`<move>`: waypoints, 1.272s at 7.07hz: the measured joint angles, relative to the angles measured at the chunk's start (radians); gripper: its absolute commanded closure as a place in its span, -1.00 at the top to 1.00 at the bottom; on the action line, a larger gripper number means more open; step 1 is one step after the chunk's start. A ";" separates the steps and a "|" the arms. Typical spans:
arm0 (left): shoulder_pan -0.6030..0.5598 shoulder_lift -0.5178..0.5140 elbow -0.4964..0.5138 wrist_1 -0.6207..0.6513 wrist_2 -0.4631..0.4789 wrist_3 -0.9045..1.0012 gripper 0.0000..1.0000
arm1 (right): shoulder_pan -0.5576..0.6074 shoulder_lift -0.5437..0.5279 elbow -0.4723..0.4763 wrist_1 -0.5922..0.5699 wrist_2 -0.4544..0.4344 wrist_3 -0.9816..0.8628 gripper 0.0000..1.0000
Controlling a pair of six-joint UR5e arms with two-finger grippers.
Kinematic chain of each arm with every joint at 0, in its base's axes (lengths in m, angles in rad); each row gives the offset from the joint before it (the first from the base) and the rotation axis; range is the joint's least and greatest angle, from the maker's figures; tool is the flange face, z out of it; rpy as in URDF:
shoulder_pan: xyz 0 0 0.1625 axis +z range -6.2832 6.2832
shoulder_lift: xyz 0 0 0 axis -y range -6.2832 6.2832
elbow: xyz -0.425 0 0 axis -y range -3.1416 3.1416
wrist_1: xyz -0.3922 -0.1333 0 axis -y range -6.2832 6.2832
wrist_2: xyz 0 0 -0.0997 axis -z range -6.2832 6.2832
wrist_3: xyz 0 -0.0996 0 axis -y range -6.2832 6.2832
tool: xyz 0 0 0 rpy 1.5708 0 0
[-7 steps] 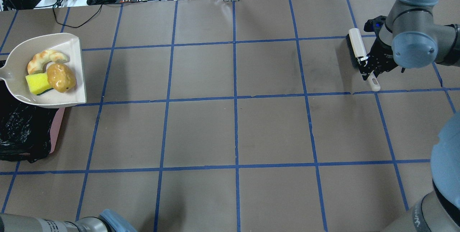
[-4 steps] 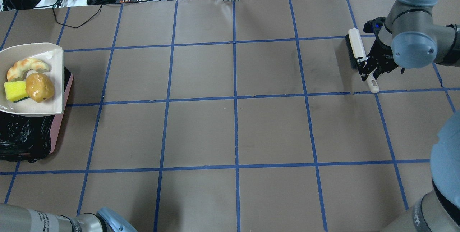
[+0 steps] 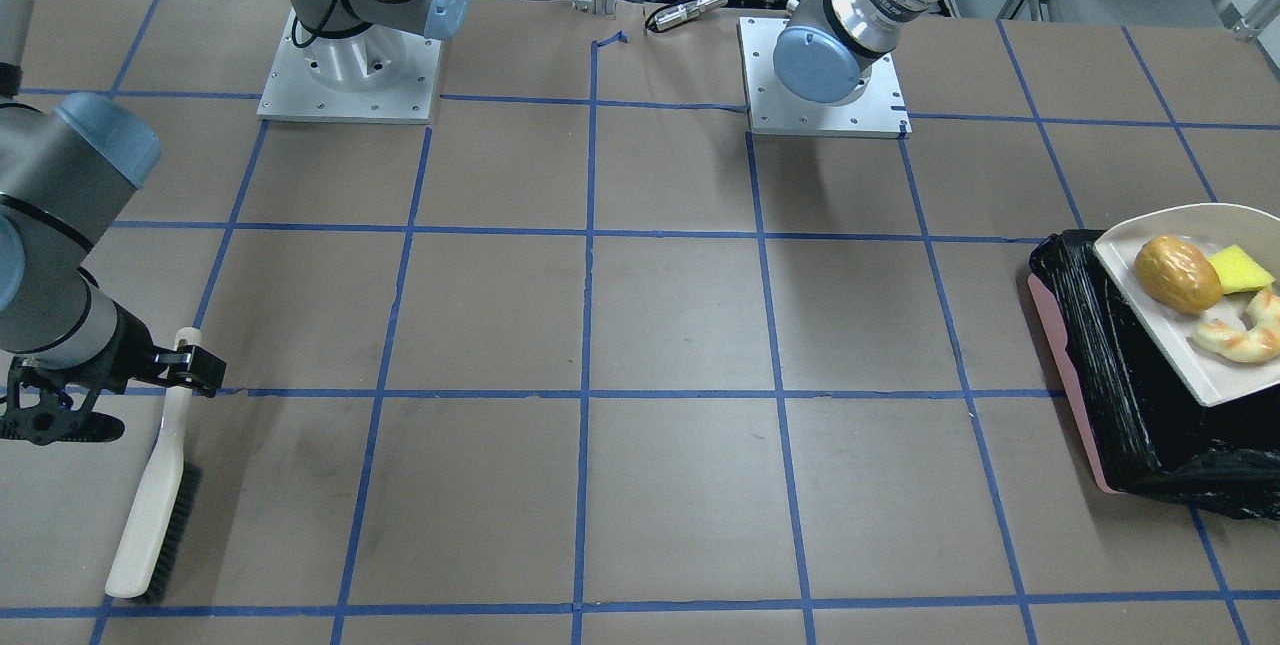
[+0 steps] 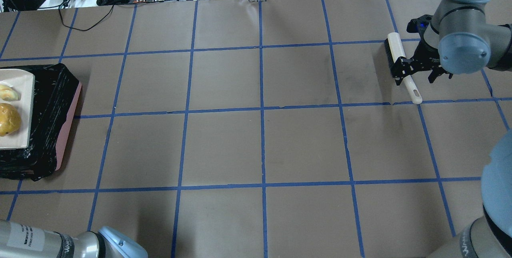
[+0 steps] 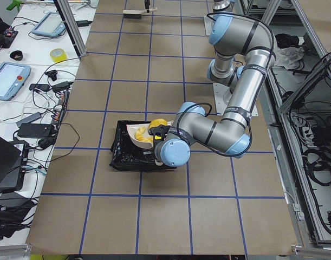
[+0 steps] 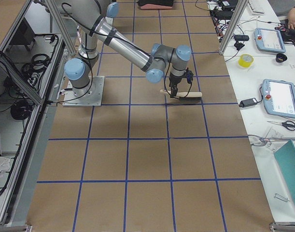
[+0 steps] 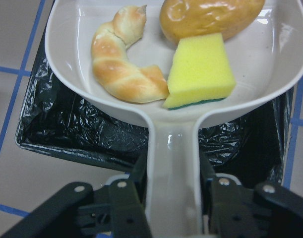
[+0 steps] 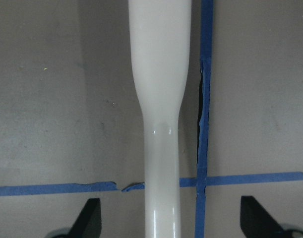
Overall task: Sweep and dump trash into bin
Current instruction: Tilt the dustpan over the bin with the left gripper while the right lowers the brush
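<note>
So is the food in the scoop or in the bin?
In the dustpan. The potato lump, croissant piece and yellow wedge all lie in it, held over the bin with its black bag.

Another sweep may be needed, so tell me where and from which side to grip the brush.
Take the brush by its slim white handle, from straight above, closing across the narrow neck. It lies flat on the table, bristles sideways, and the open right claw straddles that neck.

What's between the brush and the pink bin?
Nothing. Between brush and bin the overhead view shows only bare table with blue tape lines.
</note>
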 measured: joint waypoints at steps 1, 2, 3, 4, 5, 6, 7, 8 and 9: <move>0.007 -0.005 0.024 0.014 0.047 0.001 -1.00 | 0.000 -0.026 -0.006 0.008 0.003 0.000 1.00; 0.009 -0.003 0.037 0.047 0.107 -0.003 -1.00 | 0.001 -0.056 -0.011 0.019 0.009 0.000 1.00; 0.005 -0.002 0.039 0.083 0.162 -0.019 -1.00 | 0.004 -0.080 -0.017 0.027 0.017 0.001 1.00; -0.010 0.000 0.038 0.100 0.204 -0.047 -1.00 | 0.009 -0.098 -0.027 0.031 0.038 0.001 1.00; -0.031 0.007 0.037 0.107 0.243 -0.078 -1.00 | 0.012 -0.111 -0.042 0.032 0.070 0.002 1.00; -0.048 0.015 0.037 0.109 0.282 -0.103 -1.00 | 0.013 -0.116 -0.054 0.032 0.093 0.003 1.00; -0.060 0.020 0.038 0.112 0.314 -0.114 -1.00 | 0.013 -0.116 -0.059 0.030 0.104 0.003 1.00; -0.076 0.024 0.039 0.125 0.350 -0.115 -1.00 | 0.014 -0.116 -0.062 0.025 0.108 0.006 1.00; -0.096 0.029 0.041 0.142 0.394 -0.111 -1.00 | 0.014 -0.119 -0.063 0.022 0.109 0.025 1.00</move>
